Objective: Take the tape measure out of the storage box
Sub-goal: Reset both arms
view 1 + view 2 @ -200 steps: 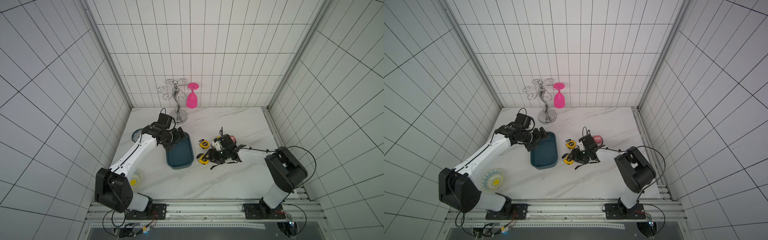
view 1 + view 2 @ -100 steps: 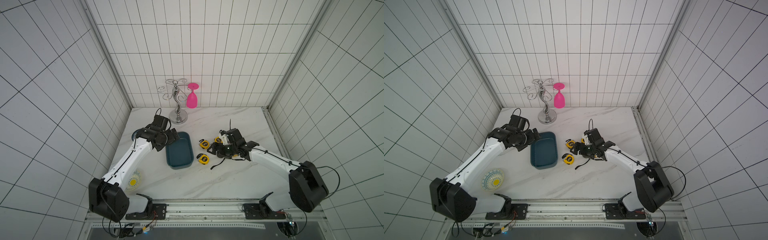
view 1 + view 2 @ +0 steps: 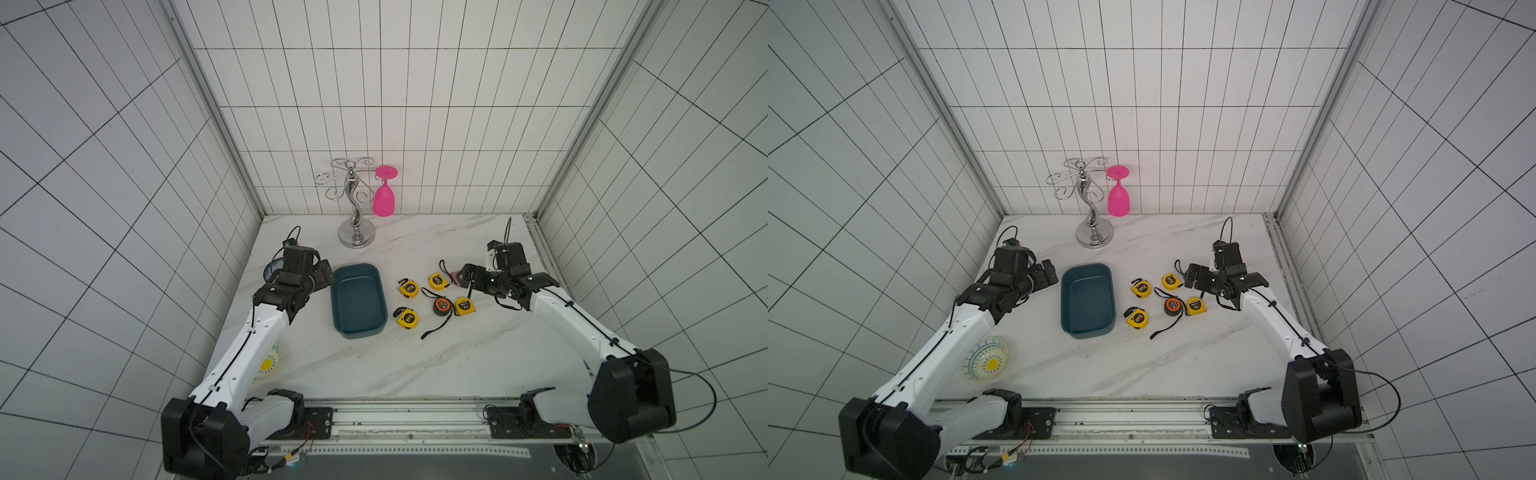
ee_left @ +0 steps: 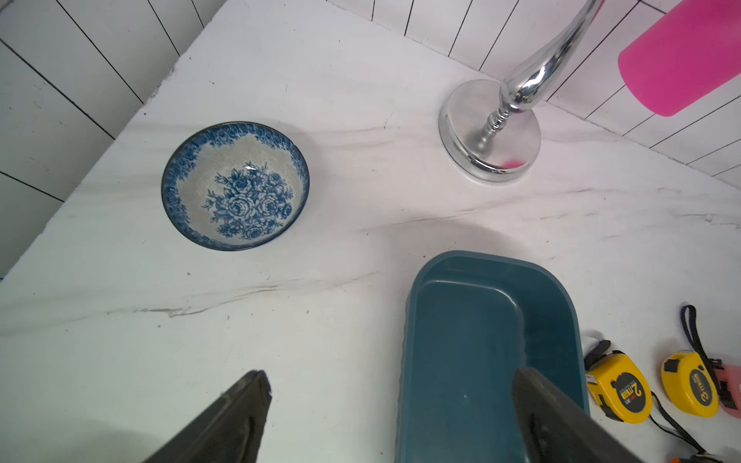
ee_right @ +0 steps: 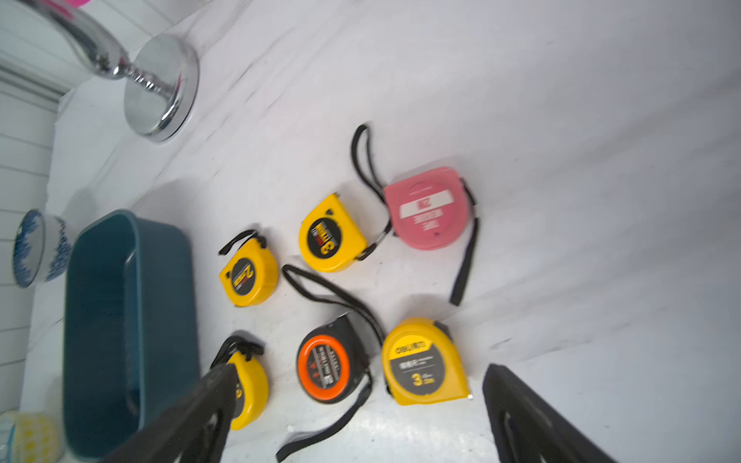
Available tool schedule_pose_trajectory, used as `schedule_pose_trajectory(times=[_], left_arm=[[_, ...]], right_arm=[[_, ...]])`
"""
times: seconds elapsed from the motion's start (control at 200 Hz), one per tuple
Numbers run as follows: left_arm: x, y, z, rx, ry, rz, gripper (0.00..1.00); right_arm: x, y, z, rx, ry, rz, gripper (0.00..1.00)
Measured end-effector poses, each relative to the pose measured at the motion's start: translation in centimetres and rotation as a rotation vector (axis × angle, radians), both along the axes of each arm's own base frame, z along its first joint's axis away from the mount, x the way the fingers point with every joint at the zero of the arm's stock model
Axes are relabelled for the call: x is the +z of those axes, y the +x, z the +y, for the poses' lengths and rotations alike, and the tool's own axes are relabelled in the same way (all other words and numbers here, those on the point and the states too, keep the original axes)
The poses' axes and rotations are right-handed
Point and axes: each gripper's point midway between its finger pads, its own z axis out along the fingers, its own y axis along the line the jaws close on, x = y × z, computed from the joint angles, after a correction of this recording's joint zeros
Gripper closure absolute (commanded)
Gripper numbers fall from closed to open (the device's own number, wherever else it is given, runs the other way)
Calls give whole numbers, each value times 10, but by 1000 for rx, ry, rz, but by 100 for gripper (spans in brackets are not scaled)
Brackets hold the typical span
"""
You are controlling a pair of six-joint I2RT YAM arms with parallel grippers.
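Since the tapes [image 5: 425, 360] all lie outside the box [image 5: 100, 320], just ahead of the right gripper's [image 5: 358, 368] spread, empty jaws, each hard, probably slick, hefty case wants pinching across its sides, not its limp strap; the left gripper's [image 4: 391, 375] jaws gape too, by the box.

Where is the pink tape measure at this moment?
In the right wrist view the pink tape measure lies flat on the robot's right, next to a yellow tape measure, outside the storage box.
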Motion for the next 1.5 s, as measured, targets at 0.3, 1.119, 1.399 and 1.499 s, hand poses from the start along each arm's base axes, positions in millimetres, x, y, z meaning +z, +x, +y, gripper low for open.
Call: schedule_pose_trajectory(times=[0.3,1.119,1.399,1.499], left_arm=[[-28,27,17,-24,72,-77,2],[-88,72,45,-61,254,-301,2],[-82,73,49,-46,252,-367,2],[-78,74,50,-43,253,-384,2]], right_arm=[[6,46,-118,-277,-224,-195,1],[-67,43,-156,-326,-415,-480,1],[-49,46,-155,-375,-470,-567,1],[-48,46,-159,-393,-482,-568,1]])
